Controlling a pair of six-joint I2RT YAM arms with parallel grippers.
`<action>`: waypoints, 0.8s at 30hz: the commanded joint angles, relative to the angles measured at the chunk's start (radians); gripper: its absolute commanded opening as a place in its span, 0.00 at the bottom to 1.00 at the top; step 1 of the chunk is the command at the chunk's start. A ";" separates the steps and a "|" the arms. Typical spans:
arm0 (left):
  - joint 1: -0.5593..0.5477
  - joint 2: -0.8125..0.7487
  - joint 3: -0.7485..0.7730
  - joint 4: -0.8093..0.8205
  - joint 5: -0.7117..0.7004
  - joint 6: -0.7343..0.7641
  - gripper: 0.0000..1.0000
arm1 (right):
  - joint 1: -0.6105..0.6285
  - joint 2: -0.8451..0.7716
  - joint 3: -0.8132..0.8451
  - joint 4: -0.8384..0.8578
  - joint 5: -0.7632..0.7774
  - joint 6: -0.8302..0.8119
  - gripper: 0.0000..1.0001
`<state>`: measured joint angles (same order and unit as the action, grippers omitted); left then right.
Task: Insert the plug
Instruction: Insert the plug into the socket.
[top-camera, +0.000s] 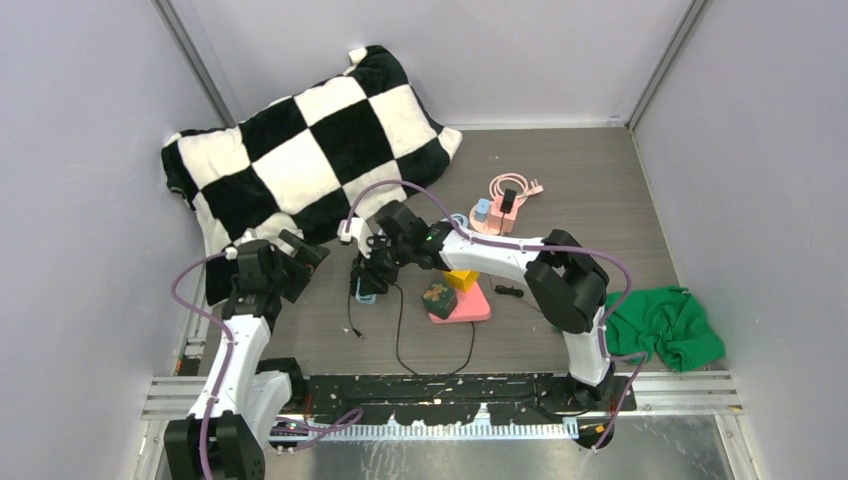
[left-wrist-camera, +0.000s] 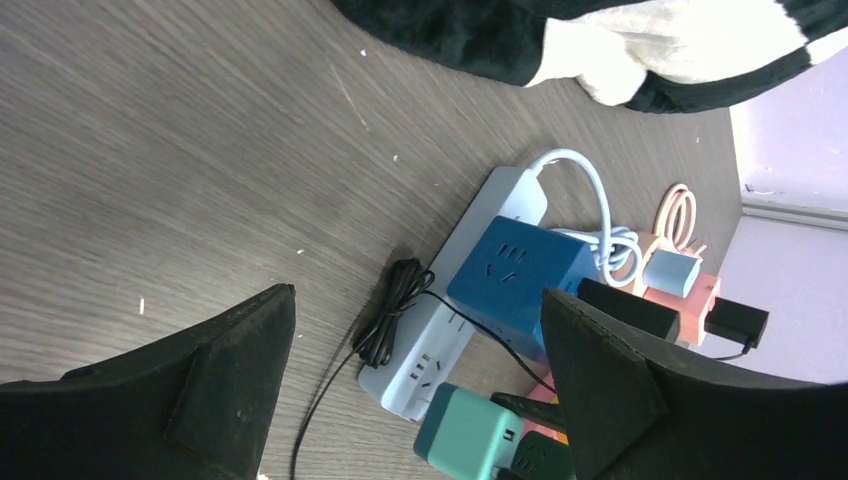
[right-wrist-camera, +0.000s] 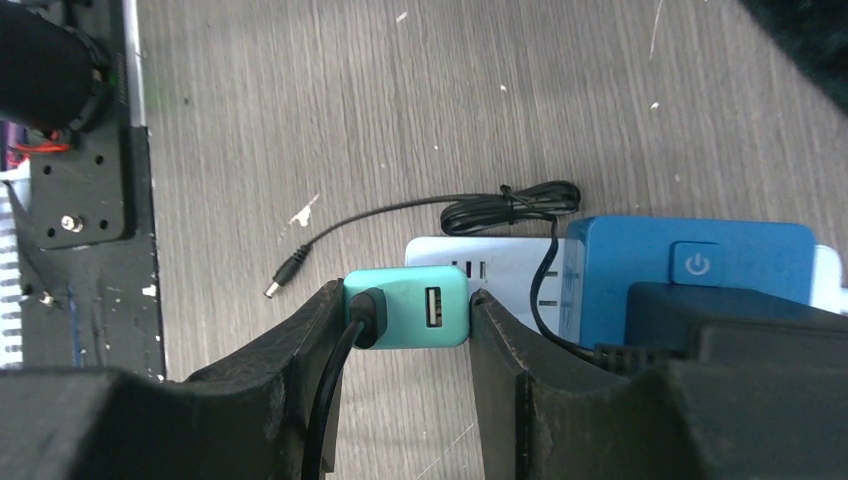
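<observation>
My right gripper (right-wrist-camera: 406, 300) is shut on a teal plug (right-wrist-camera: 420, 312) that has a USB port and a black cable leaving its left side. The plug sits just at the near end of a white power strip (right-wrist-camera: 485, 262), right by its free sockets. A blue cube socket (right-wrist-camera: 690, 262) stands on the same strip. In the left wrist view the teal plug (left-wrist-camera: 468, 435) hangs over the strip's end (left-wrist-camera: 432, 350). My left gripper (left-wrist-camera: 418, 295) is open and holds nothing. It hovers to the left of the strip, near the pillow (top-camera: 300, 160).
A thin black cable bundle (right-wrist-camera: 510, 205) with a barrel jack (right-wrist-camera: 280, 280) lies beside the strip. A pink socket block with chargers (top-camera: 497, 215) sits further back. Pink, yellow and green pieces (top-camera: 455, 295) lie near the right arm. A green cloth (top-camera: 665, 325) lies at right.
</observation>
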<state>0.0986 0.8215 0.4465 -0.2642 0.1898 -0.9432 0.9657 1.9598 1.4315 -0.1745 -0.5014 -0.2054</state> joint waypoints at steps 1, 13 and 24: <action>0.008 -0.009 0.007 -0.017 -0.027 -0.006 0.93 | -0.003 0.012 0.038 0.030 -0.002 -0.056 0.22; 0.007 0.008 -0.017 0.003 0.020 -0.006 0.93 | -0.019 0.001 -0.025 0.138 -0.001 -0.084 0.21; 0.007 0.050 -0.015 0.020 0.051 -0.009 0.92 | -0.032 0.030 -0.036 0.136 -0.020 -0.098 0.22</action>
<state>0.0994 0.8646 0.4328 -0.2848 0.2165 -0.9436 0.9459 1.9816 1.3964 -0.0757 -0.5106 -0.2863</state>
